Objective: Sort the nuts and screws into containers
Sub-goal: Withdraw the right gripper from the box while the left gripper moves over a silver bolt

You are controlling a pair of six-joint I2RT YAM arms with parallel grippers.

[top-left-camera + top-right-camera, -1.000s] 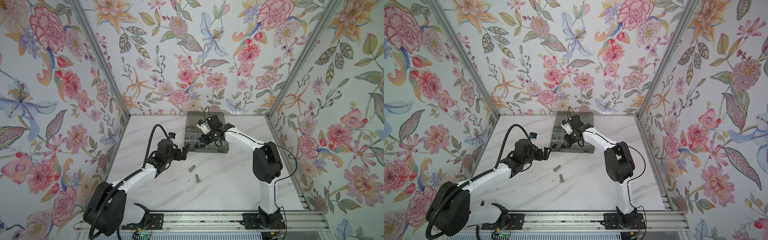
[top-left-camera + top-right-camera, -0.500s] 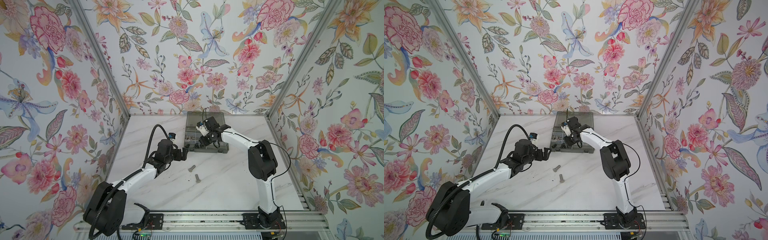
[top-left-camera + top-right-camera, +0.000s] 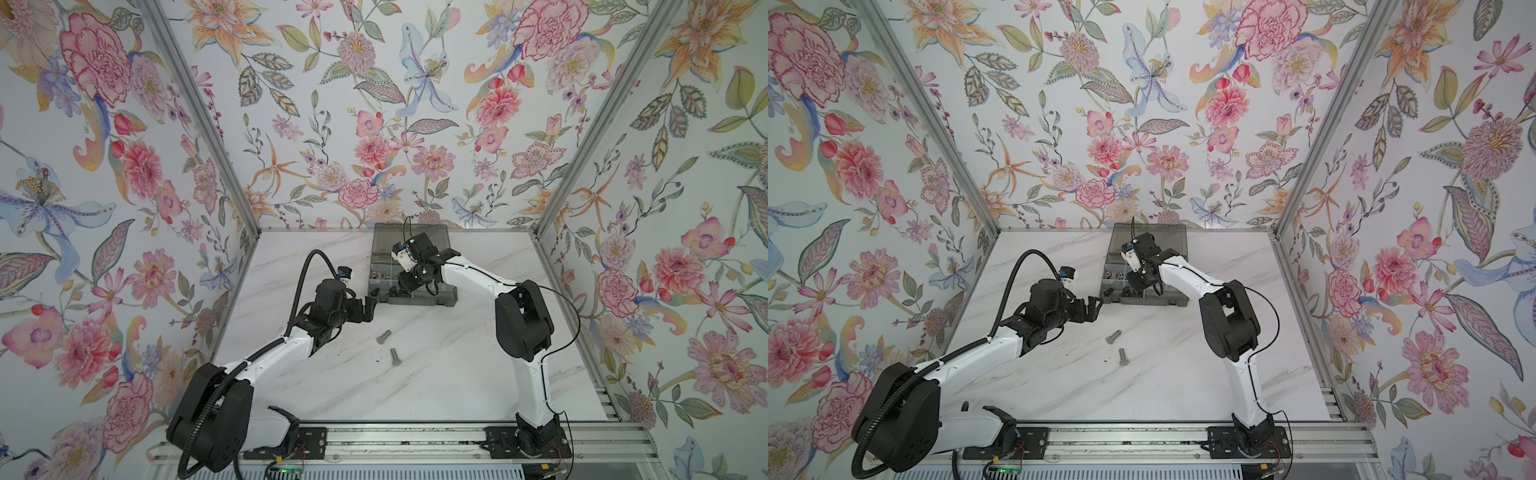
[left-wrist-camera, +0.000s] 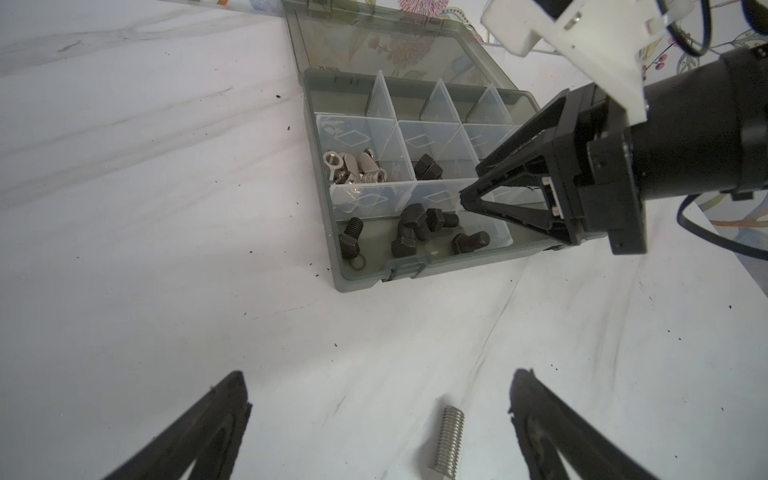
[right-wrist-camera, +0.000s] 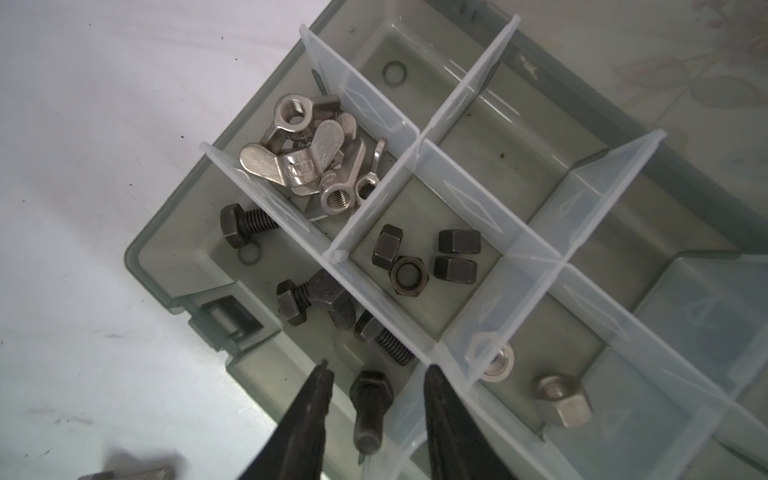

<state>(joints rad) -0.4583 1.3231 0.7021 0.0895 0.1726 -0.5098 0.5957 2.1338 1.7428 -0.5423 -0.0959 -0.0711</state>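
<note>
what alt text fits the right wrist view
The open right gripper hangs over a cell of black screws in the organizer box, one black screw between its fingers with a gap on each side. Neighbouring cells hold silver wing nuts, black hex nuts and silver hex nuts.

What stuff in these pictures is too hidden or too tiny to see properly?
- Silver screw, left wrist view: its head is cut off by the picture's edge.
- Silver nut, right wrist view: blurred behind a see-through divider.
- Organizer box, both top views: the right arm covers some cells, and the parts inside are too small to name.
</note>
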